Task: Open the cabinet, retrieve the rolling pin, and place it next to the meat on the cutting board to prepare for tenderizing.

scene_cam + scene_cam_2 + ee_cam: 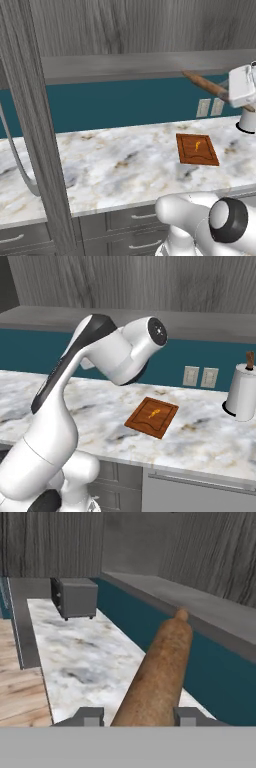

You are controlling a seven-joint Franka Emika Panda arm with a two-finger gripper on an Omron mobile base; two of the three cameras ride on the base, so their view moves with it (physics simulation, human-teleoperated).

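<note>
Fingers [187, 716] clamped on pin [159, 674]; keep level, lower toward board [197, 149], landing at meat's [198, 145] three o'clock.

meat [152, 415] on cutting board [152, 417], marble counter [200, 438]

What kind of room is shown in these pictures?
Most likely a kitchen: a marble counter with a cutting board, grey cabinet above, drawers below, and a rolling pin in the gripper.
</note>
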